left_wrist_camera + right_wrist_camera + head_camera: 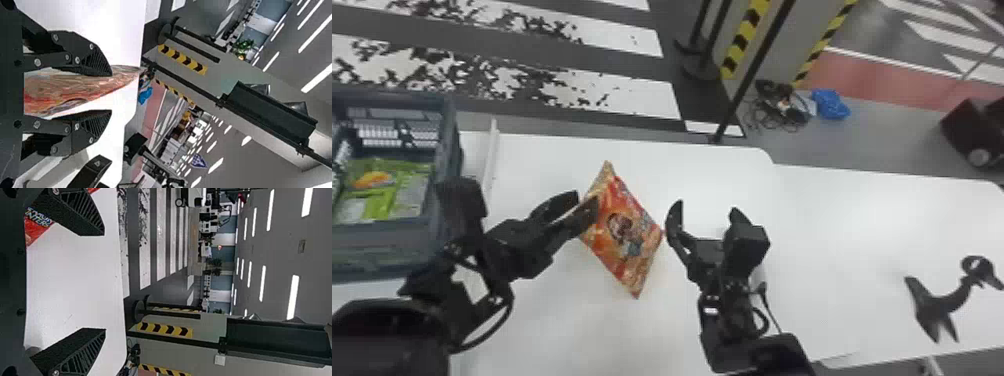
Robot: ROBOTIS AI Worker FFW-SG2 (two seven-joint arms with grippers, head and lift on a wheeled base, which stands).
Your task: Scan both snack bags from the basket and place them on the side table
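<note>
The orange-red snack bag (627,232) is over the white table, its pointed left side at my left gripper (586,198). In the left wrist view the bag (78,89) lies between the parted fingers of my left gripper (111,93); both fingers meet it. My right gripper (706,209) is just right of the bag, fingers wide apart. A corner of the bag (35,229) appears beside one finger of my right gripper (105,282) in the right wrist view. Inside the basket (446,145) lies a green snack bag (384,192).
A black curved-neck device on a stand (939,305) is on the right part of the white table (842,235). The basket's wall rises close beside my left arm. Behind the table are a black pole (752,70) and cables on the floor.
</note>
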